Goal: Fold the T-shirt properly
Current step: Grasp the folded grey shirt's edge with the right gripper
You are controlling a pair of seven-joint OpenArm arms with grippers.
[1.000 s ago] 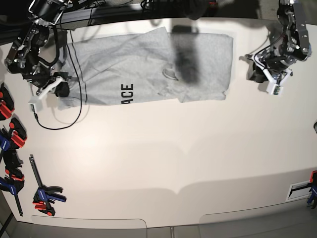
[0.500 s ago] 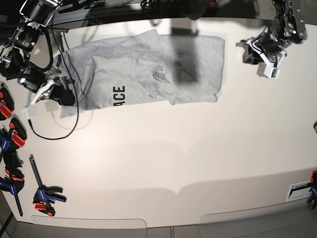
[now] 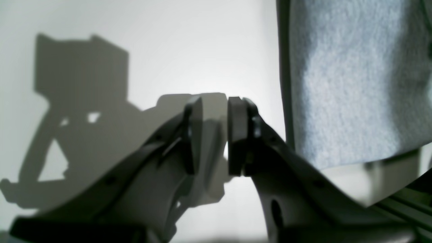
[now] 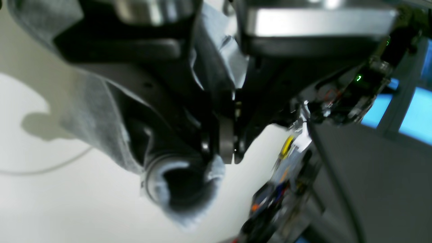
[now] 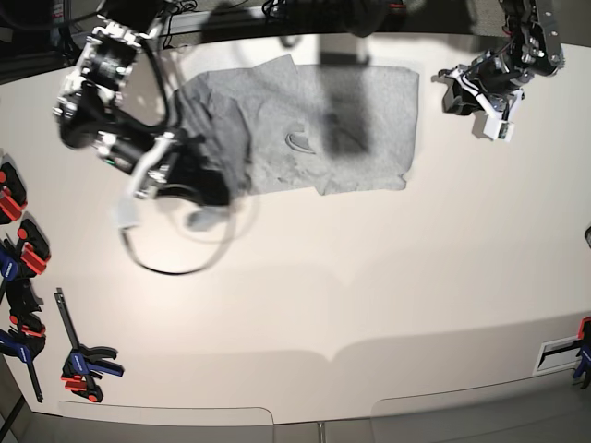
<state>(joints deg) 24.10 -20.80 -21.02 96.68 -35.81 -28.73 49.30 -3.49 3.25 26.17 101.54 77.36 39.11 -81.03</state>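
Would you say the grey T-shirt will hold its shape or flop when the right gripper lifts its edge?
Probably floppy: the T-shirt bunches and drapes around the right gripper. Likely light, since one pinched edge drags it along. It seems unlikely to slip from the shut jaws.

The bench (image 5: 369, 277) is a pale cream surface with a faint seam running across its near half. A thin black cable (image 5: 171, 268) hangs over it in a loose loop from the right gripper's arm. Along the left edge sits a row of red-and-black clamps (image 5: 13, 221), with blue showing among them lower down. Nearer the front left corner lies a bar clamp (image 5: 78, 355) with blue and red handles, its dark bar angled toward the far side. At the right edge, near the front, a small white label (image 5: 557, 353) rests beside another blue-and-red clamp (image 5: 583, 355), only partly in view.
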